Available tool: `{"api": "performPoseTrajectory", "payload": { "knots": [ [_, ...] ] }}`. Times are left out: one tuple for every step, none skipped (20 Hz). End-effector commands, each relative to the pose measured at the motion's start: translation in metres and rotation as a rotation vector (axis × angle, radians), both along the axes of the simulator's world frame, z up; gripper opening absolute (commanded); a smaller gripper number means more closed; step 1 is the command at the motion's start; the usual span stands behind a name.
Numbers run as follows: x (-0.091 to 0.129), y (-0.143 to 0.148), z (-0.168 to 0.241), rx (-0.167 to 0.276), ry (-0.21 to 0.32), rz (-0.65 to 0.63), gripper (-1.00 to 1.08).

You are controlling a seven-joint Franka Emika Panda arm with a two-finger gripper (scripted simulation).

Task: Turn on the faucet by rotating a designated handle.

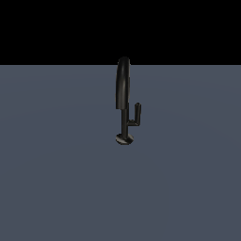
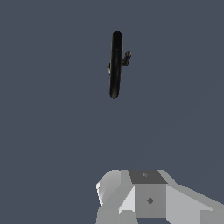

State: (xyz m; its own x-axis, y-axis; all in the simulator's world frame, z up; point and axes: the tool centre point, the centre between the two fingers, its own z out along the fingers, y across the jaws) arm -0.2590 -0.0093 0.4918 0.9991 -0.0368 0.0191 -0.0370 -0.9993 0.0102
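Wrist view: my gripper (image 2: 131, 214) shows only its pale housing, jaw spread impossible to tell | beyond, well apart, the faucet (image 2: 115, 65) stands upright on grey floor (image 1: 56, 179) | exterior view: the handle (image 1: 136, 114) branches off the stem toward that view's right, pointing up.

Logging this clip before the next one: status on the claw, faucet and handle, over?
Claw body in wrist view only, fingertips unseen, state unknown. Faucet upright, untouched. Handle points up on the exterior view's right. Nothing around it.
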Motion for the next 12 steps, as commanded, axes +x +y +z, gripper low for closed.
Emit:
{"api": "performPoseTrajectory", "payload": {
  "knots": [
    [0.000,0.000,0.000,0.000,0.000,0.000,-1.00],
    [0.000,0.000,0.000,0.000,0.000,0.000,-1.00],
    [0.001,0.000,0.000,0.001,0.001,-0.001,-1.00],
    [0.001,0.000,0.000,0.003,0.003,-0.003,-1.00],
    [0.002,0.000,0.000,0.005,0.005,-0.005,-1.00],
    [0.003,0.000,-0.001,0.008,0.008,-0.009,-1.00],
    [0.005,0.000,-0.001,0.012,0.011,-0.012,-1.00],
    [0.007,0.000,-0.001,0.016,0.015,-0.017,-1.00],
    [0.009,0.000,-0.001,0.021,0.020,-0.022,-1.00],
    [0.011,0.000,-0.002,0.027,0.025,-0.028,-1.00],
    [0.014,0.000,-0.002,0.033,0.031,-0.034,-1.00],
    [0.017,0.000,-0.003,0.041,0.038,-0.041,-1.00]
  ]
}}
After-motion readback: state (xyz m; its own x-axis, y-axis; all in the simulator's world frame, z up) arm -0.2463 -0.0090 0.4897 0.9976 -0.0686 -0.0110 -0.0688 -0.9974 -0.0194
